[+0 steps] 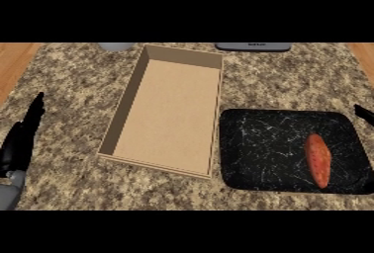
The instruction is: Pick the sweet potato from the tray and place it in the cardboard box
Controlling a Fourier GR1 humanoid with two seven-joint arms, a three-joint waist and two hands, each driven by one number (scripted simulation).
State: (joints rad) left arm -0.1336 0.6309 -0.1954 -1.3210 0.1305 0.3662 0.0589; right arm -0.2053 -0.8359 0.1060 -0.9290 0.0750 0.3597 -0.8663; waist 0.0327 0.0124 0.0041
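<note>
Left hand (22, 141) rests open at the bench's (73, 74) left edge; an open box (166, 111) sits mid-bench; the sweet potato (318, 160) lies on the black tray (263, 148); right hand (364, 113) barely visible, state unclear.

Sweet potato (318, 160) on tray (256, 148), beside cardboard box (168, 108)

Sweet potato (318, 160) on tray (256, 148), R of cardboard box (166, 108)
</note>
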